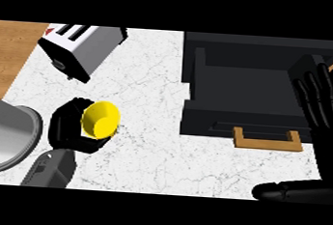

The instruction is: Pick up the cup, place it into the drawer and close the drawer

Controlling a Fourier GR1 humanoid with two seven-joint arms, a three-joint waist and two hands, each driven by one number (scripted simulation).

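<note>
Here left hand (72, 125) curled round yellow cup (101, 118); right hand (326, 109) open beside open drawer (245, 97).

Both hands are glossy black. The right hand (325, 112) has long, ribbed, segmented fingers and a thick rounded thumb. Behind the left hand (72, 125) runs a dark grey, boxy forearm.
</note>
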